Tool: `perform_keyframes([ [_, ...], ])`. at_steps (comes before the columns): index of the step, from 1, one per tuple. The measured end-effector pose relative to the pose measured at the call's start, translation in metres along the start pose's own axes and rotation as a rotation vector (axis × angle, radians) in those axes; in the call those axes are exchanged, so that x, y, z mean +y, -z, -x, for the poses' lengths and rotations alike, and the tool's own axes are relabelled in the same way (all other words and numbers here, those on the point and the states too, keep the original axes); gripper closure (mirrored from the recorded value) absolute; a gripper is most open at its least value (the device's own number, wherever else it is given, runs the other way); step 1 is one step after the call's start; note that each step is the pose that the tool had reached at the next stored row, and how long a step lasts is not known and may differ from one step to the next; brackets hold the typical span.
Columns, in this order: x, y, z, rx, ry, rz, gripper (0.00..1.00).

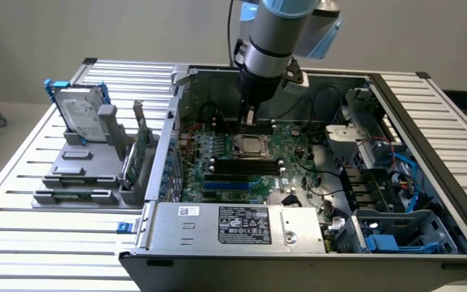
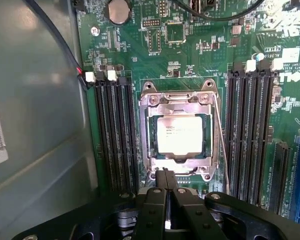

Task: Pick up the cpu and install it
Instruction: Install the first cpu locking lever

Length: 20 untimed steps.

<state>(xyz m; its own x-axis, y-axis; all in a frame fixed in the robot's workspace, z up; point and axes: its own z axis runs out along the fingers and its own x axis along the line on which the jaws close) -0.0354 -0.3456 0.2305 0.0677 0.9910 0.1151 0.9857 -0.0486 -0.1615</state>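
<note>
The cpu (image 2: 179,134) is a small flat square chip with a pale, matte silvery metal top carrying a few lines of faint print. It lies flat, face up, inside the square socket (image 2: 180,132), whose bright stamped-metal frame surrounds it on all four sides, with round screw heads at the corners. Being square, it has no clear long axis; its edges run parallel to the frame and to the long black memory slots (image 2: 115,135) flanking the socket on both sides.

The claw (image 2: 167,192) is black, hard-edged and matte, and its two fingers are pressed together with nothing between them. In the wrist view the tips sit at the socket's near edge, apart from the chip's top. In the exterior view the claw (image 1: 252,118) hangs from the grey and pale-blue arm just above the socket.

The green motherboard (image 2: 200,45), densely dotted with tiny components and a round coin battery (image 2: 118,10), sits in an open grey steel computer case (image 1: 217,225). The case rests on a ribbed aluminium bench (image 1: 39,243), where a silver hard drive (image 1: 79,112) in a blue frame stands upright in a grey holder.
</note>
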Motion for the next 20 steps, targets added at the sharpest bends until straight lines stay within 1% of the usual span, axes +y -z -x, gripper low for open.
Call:
perform_keyframes([
  [11, -0.0043, -0.0207, 0.003, 0.0, 0.0, 0.0, 0.89],
  [14, -0.0045, -0.0258, 0.005, -0.0001, 0.0, -0.0011, 0.89],
  [20, -0.0046, -0.0308, 0.011, 0.0, 0.0, -0.0017, 0.89],
])
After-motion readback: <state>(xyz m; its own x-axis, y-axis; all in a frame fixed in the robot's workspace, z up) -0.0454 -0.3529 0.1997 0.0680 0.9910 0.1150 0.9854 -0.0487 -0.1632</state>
